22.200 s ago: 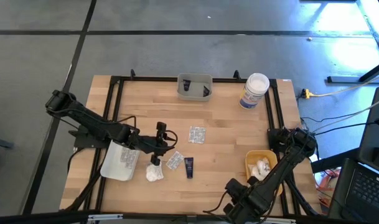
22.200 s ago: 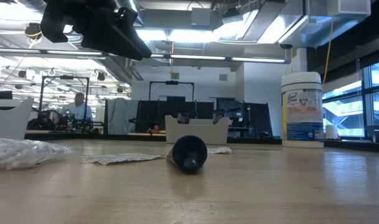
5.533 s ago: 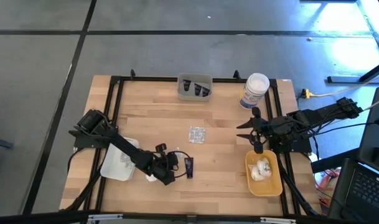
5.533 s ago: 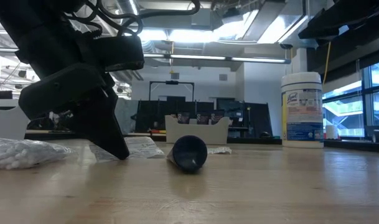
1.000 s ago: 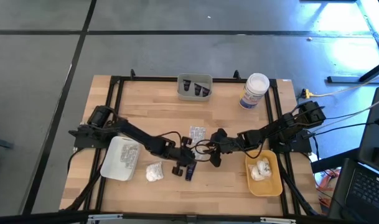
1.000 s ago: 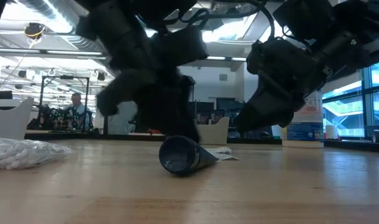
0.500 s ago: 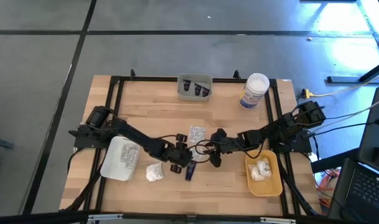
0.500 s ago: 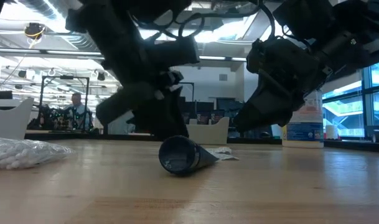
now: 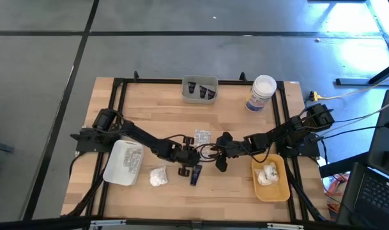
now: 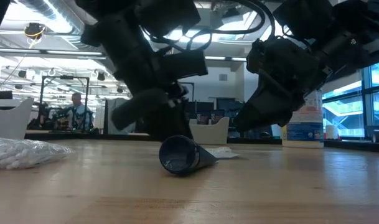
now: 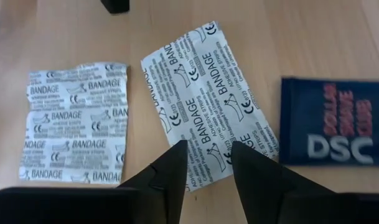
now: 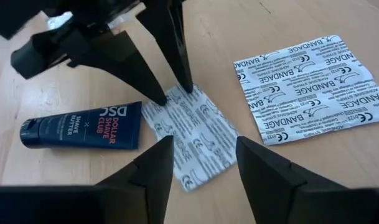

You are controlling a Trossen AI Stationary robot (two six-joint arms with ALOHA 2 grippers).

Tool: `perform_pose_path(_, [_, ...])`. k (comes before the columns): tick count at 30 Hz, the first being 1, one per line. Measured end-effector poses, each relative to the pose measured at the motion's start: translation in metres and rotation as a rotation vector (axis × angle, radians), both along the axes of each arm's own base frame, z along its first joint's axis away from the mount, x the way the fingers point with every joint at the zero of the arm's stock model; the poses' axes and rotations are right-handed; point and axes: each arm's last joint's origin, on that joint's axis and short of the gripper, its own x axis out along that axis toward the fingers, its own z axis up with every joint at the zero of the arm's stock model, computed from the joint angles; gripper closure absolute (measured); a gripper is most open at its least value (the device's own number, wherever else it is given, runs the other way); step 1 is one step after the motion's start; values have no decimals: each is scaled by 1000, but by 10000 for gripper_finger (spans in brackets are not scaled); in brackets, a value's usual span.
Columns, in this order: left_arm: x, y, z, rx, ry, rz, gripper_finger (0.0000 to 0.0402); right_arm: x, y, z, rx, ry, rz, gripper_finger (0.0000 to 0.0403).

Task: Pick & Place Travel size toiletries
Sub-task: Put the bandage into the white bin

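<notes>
Two silvery bandage packets lie flat on the table: one (image 11: 208, 99) between my grippers, the other (image 11: 77, 121) just beyond it. A dark tube (image 11: 335, 121) lies beside the nearer packet, also seen end-on (image 10: 183, 155). A white puffy bundle (image 9: 158, 177) rests left of the tube. My left gripper (image 11: 208, 149) stands open, its tips at the nearer packet's edge. My right gripper (image 12: 205, 158) is open and hangs over the same packet (image 12: 195, 134) from the opposite side, clear of it. My left gripper sets its two fingertips (image 12: 161, 101) down on the nearer packet's edge (image 11: 205, 165), close to one corner. The fingers come slanting down from the table's left with a narrow gap between them. The packet lies flat on the wood.
A white tray (image 9: 112, 171) holding packets sits at the left, and a yellow tray (image 9: 277, 188) with white bundles at the right. A grey tray (image 9: 200, 82) with dark tubes and a tall white jar (image 9: 261, 94) stand at the far edge.
My left gripper has shifted a little toward the right gripper and the nearer packet, sinking and rolling slightly. The tube and packets have stayed where they were.
</notes>
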Motion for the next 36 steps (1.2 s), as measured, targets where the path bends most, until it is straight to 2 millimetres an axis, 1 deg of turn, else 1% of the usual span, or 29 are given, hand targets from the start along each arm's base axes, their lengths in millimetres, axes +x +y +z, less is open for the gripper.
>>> perform_pose_path(4, [2,2,-8,-16,17,1,284,0,1,0,24,7,28,218])
perform_pose_path(11, [1,2,-9,-22,22,7,294,-4,7,-3,126,71,168,213])
perform_pose_path(13, [1,2,-10,-24,24,6,296,-7,12,-5,104,96,209,216])
perform_pose_path(15, [1,2,-10,-24,25,6,298,-10,17,-7,24,108,232,220])
perform_pose_path(19, [1,1,-10,-29,17,2,300,-15,26,-6,-246,81,252,228])
perform_pose_path(22, [2,1,-10,-46,13,-6,300,-18,31,-6,-381,69,249,228])
perform_pose_path(25, [2,1,-10,-46,12,-6,300,-19,34,-7,-450,68,257,222])
perform_pose_path(28, [2,1,-10,-49,7,-3,300,-18,37,-14,-508,97,278,215])
perform_pose_path(32, [3,2,-10,-68,-1,6,300,-9,43,-30,-617,143,305,211])
perform_pose_path(36, [6,4,-9,-112,-22,11,300,3,52,-34,-682,143,311,212])
